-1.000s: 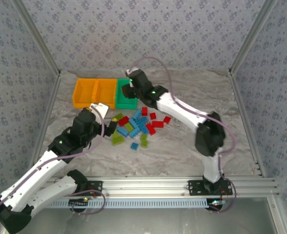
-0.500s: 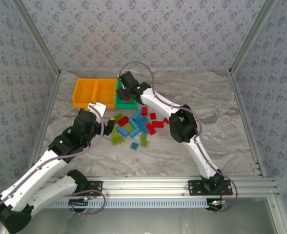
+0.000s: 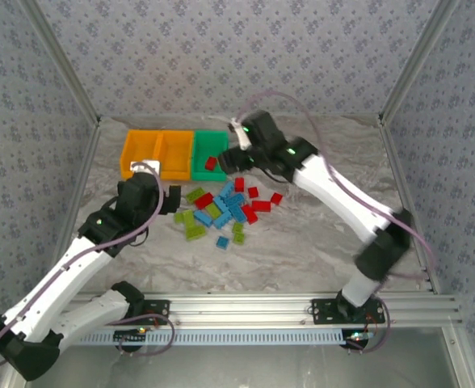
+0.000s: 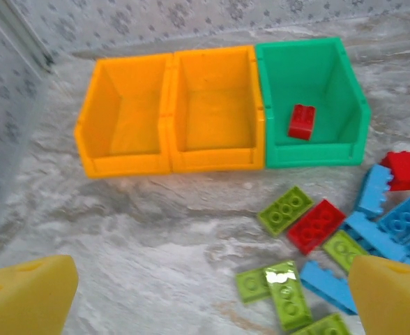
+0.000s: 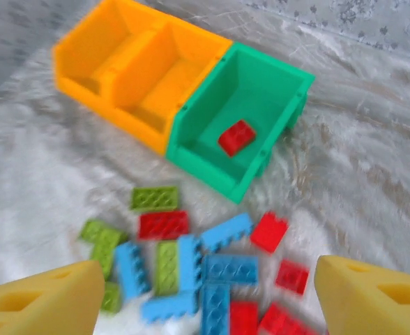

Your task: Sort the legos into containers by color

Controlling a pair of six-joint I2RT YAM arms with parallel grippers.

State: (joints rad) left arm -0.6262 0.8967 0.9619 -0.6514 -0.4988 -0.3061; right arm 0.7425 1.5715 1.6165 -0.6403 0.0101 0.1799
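view: top external
containers: two orange bins [image 3: 158, 136] and a green bin [image 3: 209, 136] joined in a row, far left of the table [image 3: 318, 242]
red brick [image 3: 211, 163]: lying inside the green bin
loose legos [image 3: 225, 212]: red, blue and lime heap on the table, just in front of the bins
left gripper [image 3: 177, 200]: high up by the heap's left edge, near the orange bins; can't tell its state from up here
right gripper [image 3: 225, 162]: hanging at the green bin's right edge

view: left wrist
left pads [image 4: 25, 299]: yellow, way apart in both bottom corners, so spread wide, nothing gripped
bins: dead ahead, green one rightmost, red brick on its floor
lime bricks [image 4: 286, 293]: on the table between the pads, blue and red ones further right

view: right wrist
right pads [image 5: 41, 300]: wide apart too, gripping nothing
green bin: up ahead with the red brick in it, orange bins to its left
heap: nearer, between the pads, colours all mixed
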